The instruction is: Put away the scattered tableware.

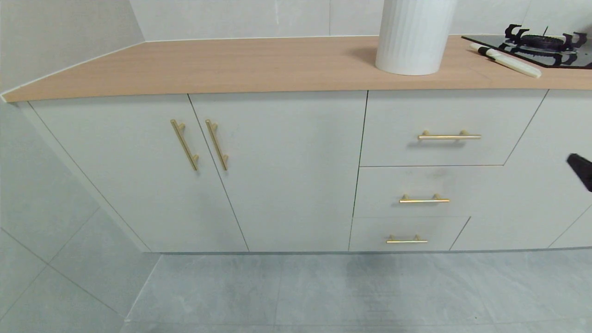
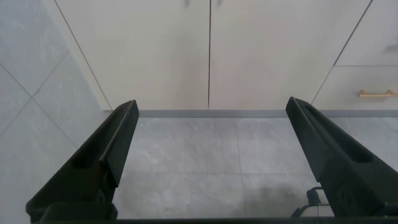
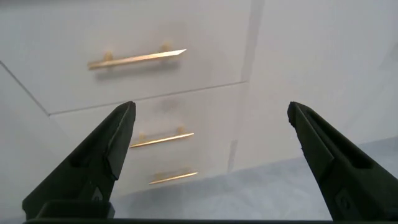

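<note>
A: status on our hands?
B: left hand (image 2: 211, 106) is released, fingers (image 2: 99, 155) spread wide, nothing between them. It hangs low over the grey floor (image 2: 186, 155) and faces the foot of the double doors (image 2: 155, 50), with the door seam straight ahead of it
A: and the other one?
B: right hand (image 3: 210, 106) is released too and empty, fingers (image 3: 99, 155) well apart. We see it in front of the cabinet, just to the right of the drawer stack (image 1: 416, 180) and about level with the middle drawer. The three gold pulls (image 3: 137, 59) lie ahead of it and it touches none of them
A: where's the tableware?
B: we have a white utensil (image 1: 506, 60) with a black band lying flat on the desk (image 1: 231, 64). That is well above the right hand and farther back. It runs along the front edge of the black hob (image 1: 541, 44), and we cannot tell whether it touches it
A: anything else up there?
B: a ribbed white holder (image 1: 413, 37) stands upright on the desk. It is also above the right hand, off to that hand's left and apart from the utensil. The left hand is well apart from both, far lower and to their left
A: cabinet state?
B: we see both doors and all three drawers shut
</note>
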